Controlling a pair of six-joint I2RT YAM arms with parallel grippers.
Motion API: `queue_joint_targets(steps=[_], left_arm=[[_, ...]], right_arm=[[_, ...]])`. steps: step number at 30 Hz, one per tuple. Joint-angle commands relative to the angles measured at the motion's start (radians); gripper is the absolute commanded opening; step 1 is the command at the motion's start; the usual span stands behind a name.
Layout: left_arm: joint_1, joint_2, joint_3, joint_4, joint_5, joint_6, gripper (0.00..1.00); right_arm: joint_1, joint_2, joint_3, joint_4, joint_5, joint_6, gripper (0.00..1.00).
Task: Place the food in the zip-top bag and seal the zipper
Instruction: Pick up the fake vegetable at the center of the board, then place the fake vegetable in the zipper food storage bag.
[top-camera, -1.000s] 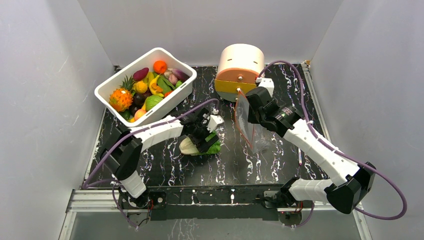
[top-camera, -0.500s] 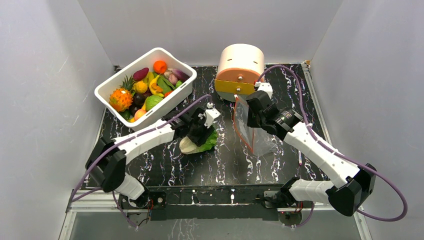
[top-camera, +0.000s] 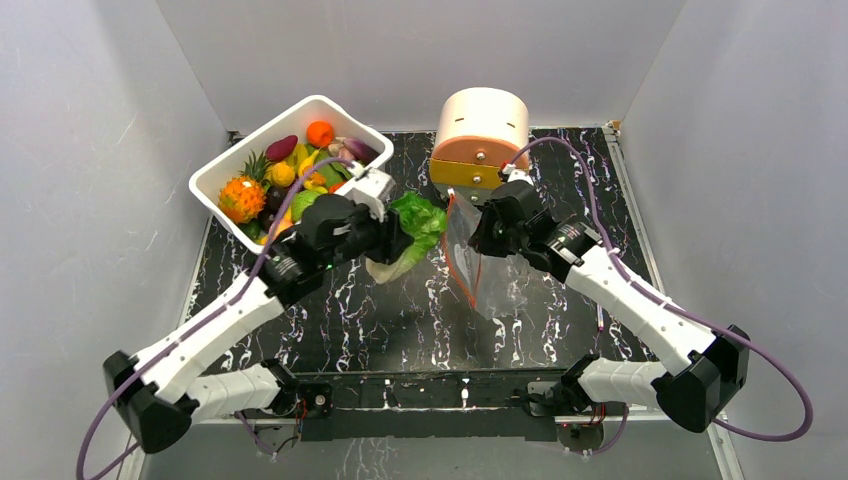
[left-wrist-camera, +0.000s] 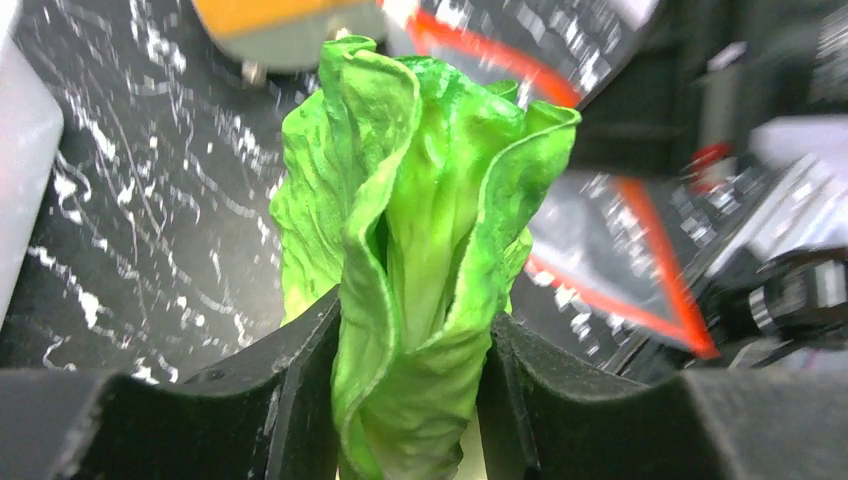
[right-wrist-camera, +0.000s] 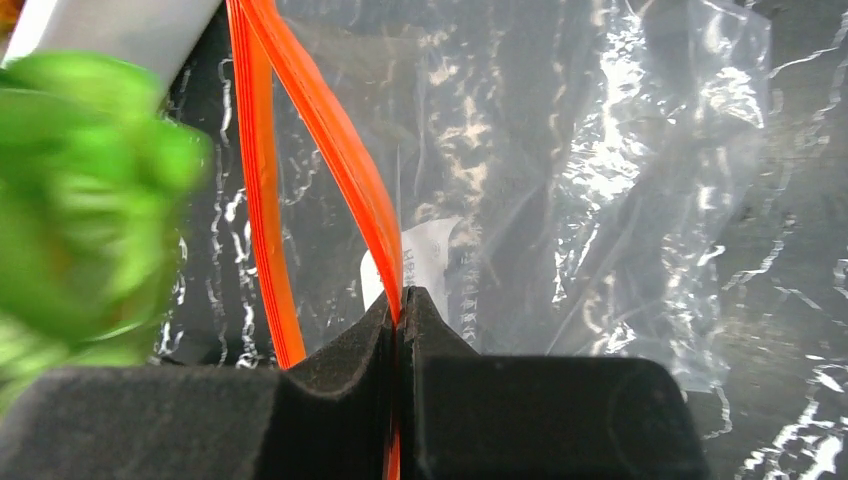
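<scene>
While right jaws pinch the orange-red zipper strip (holding the clear plastic bag open), left jaws clamp the leafy green lettuce

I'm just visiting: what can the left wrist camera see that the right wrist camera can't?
Only the left wrist view: the left end effector clamping the lower part of the lettuce, leaves sharp. Only the right wrist view: the white label on the bag. Both: the right end effector, lettuce, orange-red zipper, clear bag, marbled table.
</scene>
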Motion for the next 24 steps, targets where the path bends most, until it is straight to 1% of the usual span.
queue_joint_targets(steps=[1, 6, 11, 16, 21, 24], left_arm=[[-0.006, -0.148, -0.004, 0.236, -0.025, -0.174, 0.38], [-0.006, -0.186, -0.044, 0.455, -0.01, -0.314, 0.34], [-0.006, -0.166, -0.112, 0.689, -0.026, -0.429, 0.34], [-0.006, -0.125, -0.181, 0.884, -0.038, -0.461, 0.29], [-0.006, -0.103, -0.256, 1.041, -0.071, -0.471, 0.29], [-0.006, -0.102, -0.336, 1.195, -0.107, -0.49, 0.29]], right_arm=[[-0.004, -0.014, -0.024, 0.147, -0.113, 0.087, 0.0], [-0.005, -0.018, -0.044, 0.244, -0.179, 0.194, 0.0], [-0.004, -0.024, -0.091, 0.411, -0.263, 0.334, 0.0], [-0.004, -0.009, -0.111, 0.533, -0.339, 0.417, 0.0], [-0.003, 0.0, -0.137, 0.625, -0.385, 0.489, 0.0], [-0.003, 0.006, -0.144, 0.656, -0.406, 0.513, 0.0]])
